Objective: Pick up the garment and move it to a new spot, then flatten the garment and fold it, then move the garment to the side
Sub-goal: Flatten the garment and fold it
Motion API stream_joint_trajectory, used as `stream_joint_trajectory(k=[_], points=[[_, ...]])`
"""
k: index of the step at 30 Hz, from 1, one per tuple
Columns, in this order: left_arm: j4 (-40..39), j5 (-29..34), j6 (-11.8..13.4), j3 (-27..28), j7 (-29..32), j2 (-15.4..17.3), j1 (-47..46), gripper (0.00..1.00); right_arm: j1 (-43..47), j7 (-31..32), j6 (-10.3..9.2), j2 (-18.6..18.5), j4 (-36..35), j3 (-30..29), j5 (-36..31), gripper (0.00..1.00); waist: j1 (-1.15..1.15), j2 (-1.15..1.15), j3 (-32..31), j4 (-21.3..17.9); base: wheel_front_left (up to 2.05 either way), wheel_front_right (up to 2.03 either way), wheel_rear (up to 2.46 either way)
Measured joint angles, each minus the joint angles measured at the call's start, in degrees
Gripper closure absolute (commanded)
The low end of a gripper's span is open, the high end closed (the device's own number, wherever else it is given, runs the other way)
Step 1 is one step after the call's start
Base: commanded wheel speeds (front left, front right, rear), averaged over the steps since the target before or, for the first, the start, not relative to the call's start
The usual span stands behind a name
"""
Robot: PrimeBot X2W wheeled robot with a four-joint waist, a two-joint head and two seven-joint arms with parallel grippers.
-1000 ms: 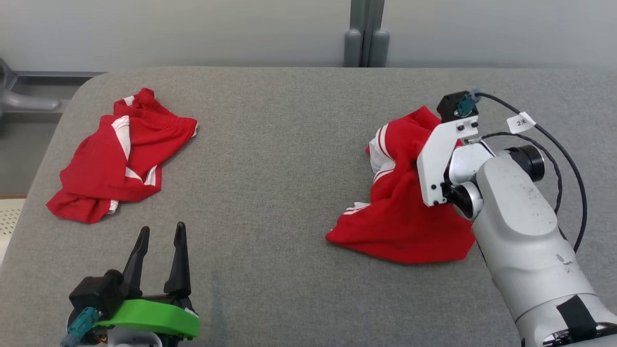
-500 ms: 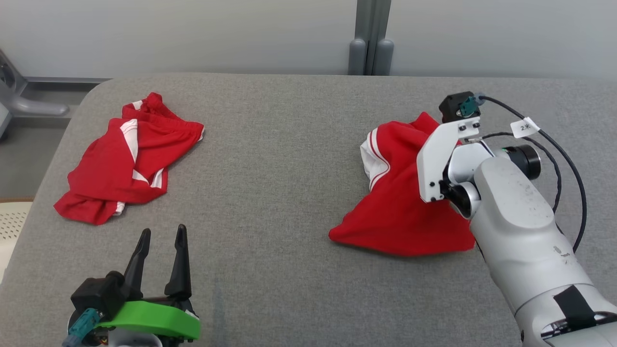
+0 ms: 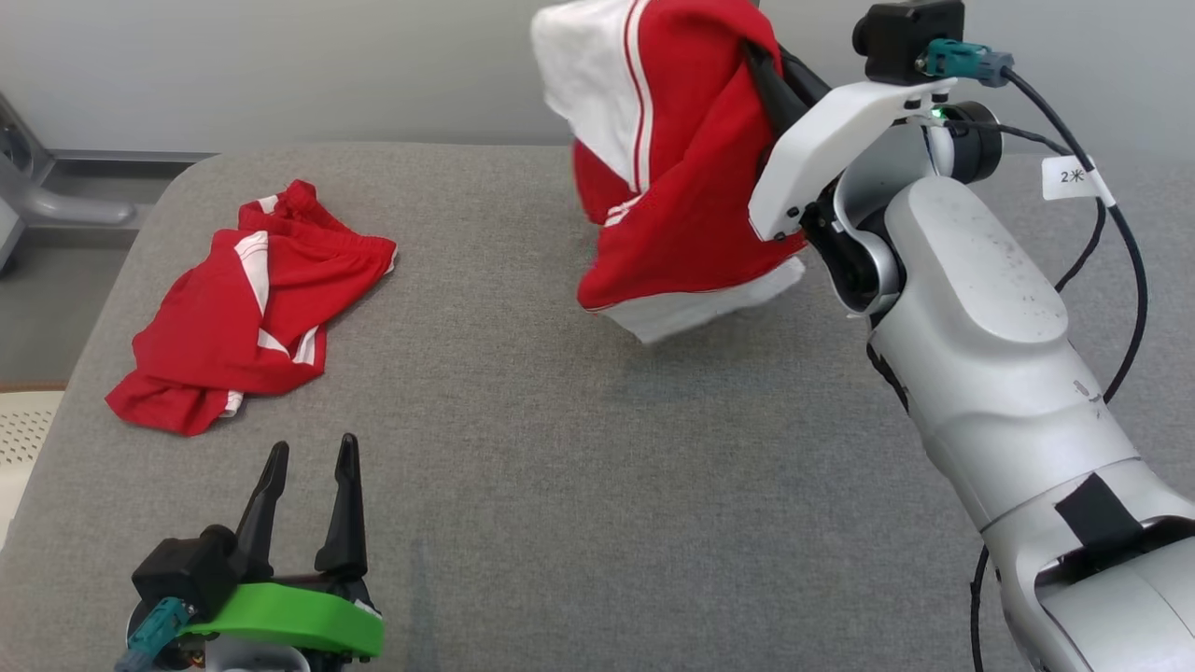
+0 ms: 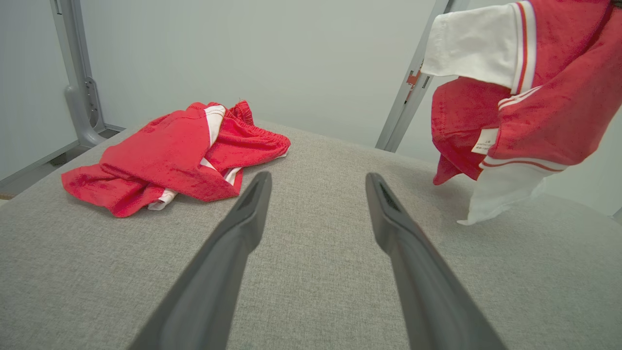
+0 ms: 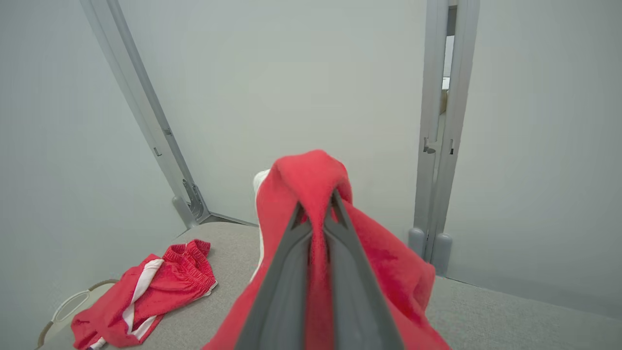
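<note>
Up at one o'clock in the head view, the right gripper point(image 5: 317, 214) was clamped tight, both dark fingers pinched together on a fold of the garment point(image 3: 681, 168). And what a handful: red cloth with white panels and thin white stripes, bunched and hanging from that grip over the far side of the grey table point(image 3: 560, 467), its shadow on the surface below. In the left wrist view a small white label point(image 4: 483, 141) showed on the dangling cloth. The right wrist view had red fabric humped over the fingertips and spilling down both sides. The pale right forearm came in from five o'clock.

Over at seven o'clock, the left gripper point(image 3: 313, 446) sat low at the near edge with its fingers spread wide apart and nothing between them, pointing toward twelve.

At ten o'clock a second red garment point(image 3: 243, 317) lay crumpled on the table, well apart from both grippers. Behind it all, a plain pale wall point(image 3: 373, 65).
</note>
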Motion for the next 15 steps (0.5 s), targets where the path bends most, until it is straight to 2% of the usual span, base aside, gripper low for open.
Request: stream_joint_trajectory(k=[3, 6, 10, 11, 12, 15], points=[[-0.3, 0.1, 0.0, 0.2, 0.0, 0.0, 0.1, 0.0, 0.0, -2.2, 0.0, 0.1, 3.0, -0.2, -0.1, 1.0, 0.0, 0.0, 0.3, -0.4, 0.0, 0.0, 0.0], [-0.6, 0.2, 0.0, 0.3, 0.0, -0.2, 0.1, 0.0, 1.0, -3.0, 0.0, -0.2, 8.6, -3.6, -3.0, 1.0, 0.0, 0.0, 0.6, -0.8, 0.0, 0.0, 0.0], [-0.6, 0.3, 0.0, 0.2, 0.0, -0.3, 0.1, 0.0, 4.5, -3.5, 0.01, -4.0, 18.1, -9.6, -8.3, 1.0, 0.0, 0.0, 1.1, -1.2, 0.0, 0.0, 0.0], [-0.6, 0.3, 0.0, 0.2, 0.0, -0.3, 0.1, 0.0, 5.3, -4.0, 0.01, -5.3, 20.6, -11.4, -9.9, 0.48, 0.0, 0.0, 1.2, -1.3, 0.0, 0.0, 0.0], [-0.5, 0.3, 0.0, 0.1, 0.0, -0.4, 0.0, 0.0, 5.9, -4.1, 0.01, -6.1, 22.3, -12.8, -10.9, 0.01, 0.0, 0.0, 1.3, -1.3, 0.0, 0.0, 0.0], [-0.5, 0.5, 0.0, 0.0, 0.0, -0.5, 0.0, 0.0, 7.4, -5.3, 0.01, -8.4, 26.8, -17.8, -13.7, 0.0, 0.0, 0.0, 1.3, -1.2, 0.0, 0.0, 0.0]])
